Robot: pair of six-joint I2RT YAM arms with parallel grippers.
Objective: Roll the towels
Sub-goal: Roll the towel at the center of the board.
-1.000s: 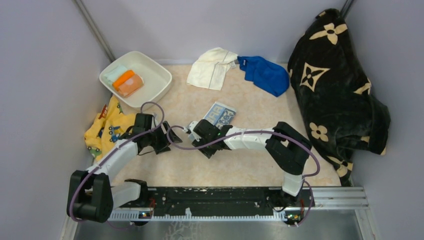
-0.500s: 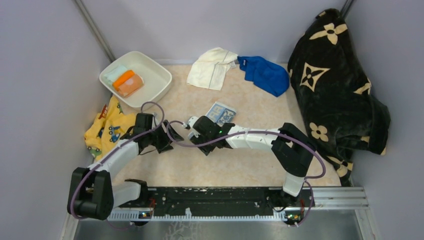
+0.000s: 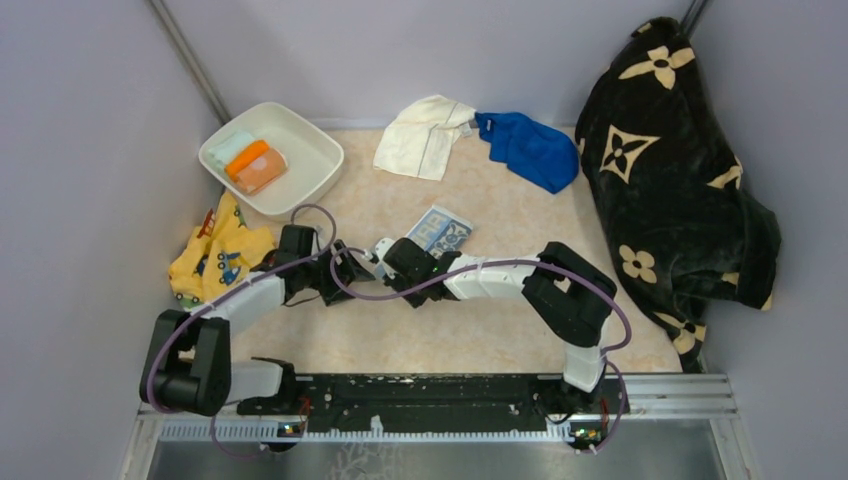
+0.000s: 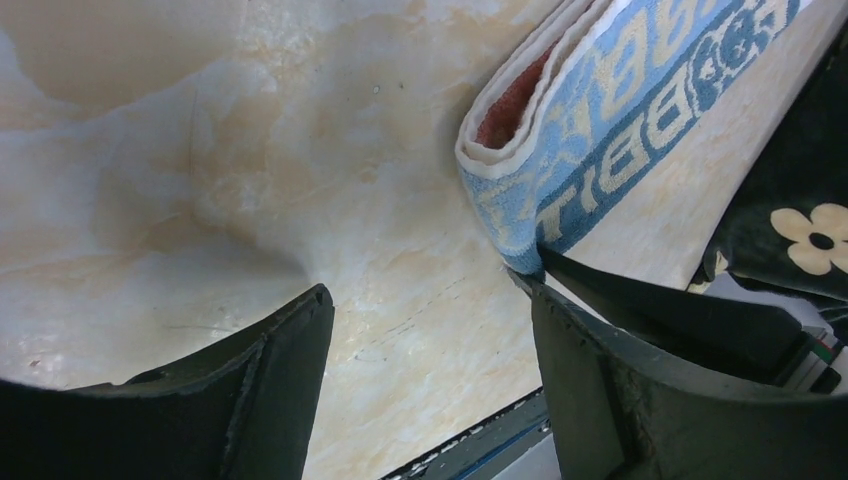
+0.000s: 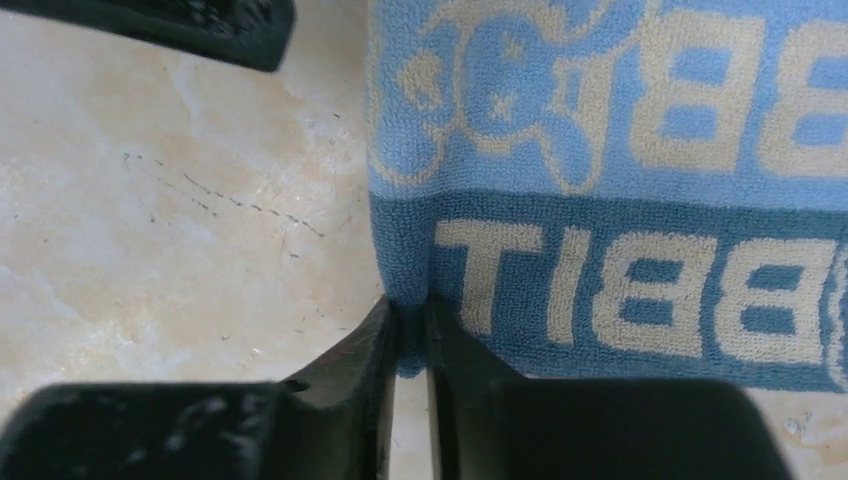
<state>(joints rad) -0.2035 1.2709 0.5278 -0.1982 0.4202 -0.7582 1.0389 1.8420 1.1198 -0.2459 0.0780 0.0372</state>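
**Inspector:** State of the right gripper (image 5: 410,320)?

**Assessor:** Its jaws stand nearly together, pinching the near corner of the printed towel (image 5: 620,180). That towel lies folded near the middle of the counter (image 3: 480,320), just ahead of both wrists. The left gripper (image 4: 425,295) is spread wide and holds nothing. The towel's folded end sits just beside one of its fingers.

**Inspector:** What does the step require?

**Assessor:** In the assessor's judgement, the roll is barely begun. The pinch takes only a thin corner and could slip, so it should gather every layer. The left gripper should catch the opposite corner, so the edge turns over evenly rather than skewing. The wrists are close together, and contact between them is a risk.

**Inspector:** Surface and surroundings?

**Assessor:** The counter is smooth, marbled beige, so cloth will likely slide rather than bite. The cream-white towel (image 3: 420,135) and the blue towel (image 3: 530,150) lie crumpled and touching at the far edge, unrolled. A black blanket (image 3: 670,180) is heaped at the right. A yellow cloth (image 3: 215,255) lies at the left beside a white tub (image 3: 310,165). Plain grey walls enclose three sides.
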